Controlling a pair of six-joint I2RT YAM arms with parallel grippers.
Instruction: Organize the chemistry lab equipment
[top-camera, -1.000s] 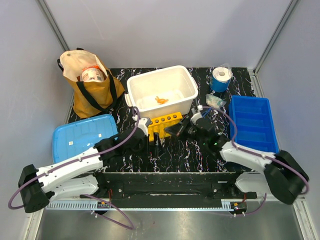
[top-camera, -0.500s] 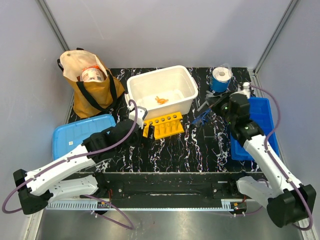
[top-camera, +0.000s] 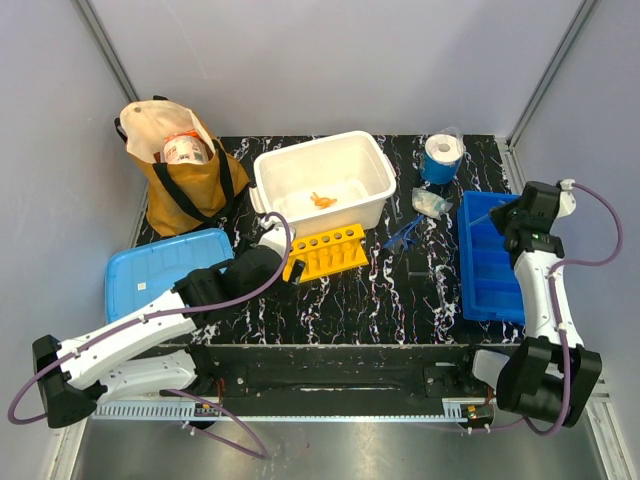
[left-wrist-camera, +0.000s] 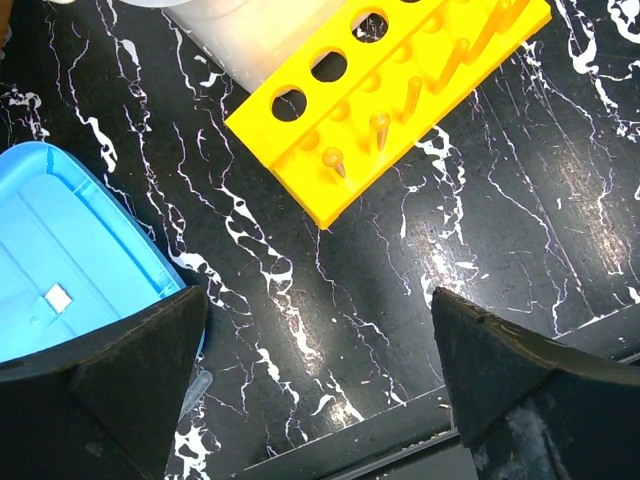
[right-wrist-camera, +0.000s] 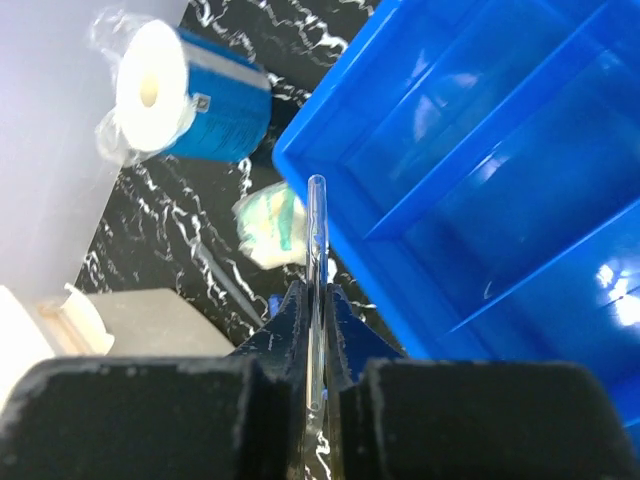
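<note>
Right wrist: right gripper (right-wrist-camera: 315, 300) is pinching a thin clear tube (right-wrist-camera: 317, 250), its tip pointing over the rim of the blue bin (right-wrist-camera: 470, 130).
Left wrist: left gripper (left-wrist-camera: 320, 295) is hanging with jaws spread wide, gripping nothing, above the tabletop (left-wrist-camera: 480, 220) beside the yellow rack (left-wrist-camera: 400, 90).
Top external: orange knotted piece (top-camera: 321, 200) is lying in the white tub (top-camera: 312, 148); thin blue plastic tools and packet (top-camera: 431, 203) are sitting between tub and bin.

I see a glossy black marble-look tabletop (left-wrist-camera: 480, 230), a smooth yellow plastic rack (left-wrist-camera: 400, 90) and a pale blue plastic lid (left-wrist-camera: 70, 260). Bin (right-wrist-camera: 470, 150) is shiny blue plastic, tube (right-wrist-camera: 316, 230) clear and smooth, roll (right-wrist-camera: 150, 90) paper in clear film. Bag (top-camera: 185, 195) reads as matt brown cloth, tub (top-camera: 350, 170) smooth white plastic.
</note>
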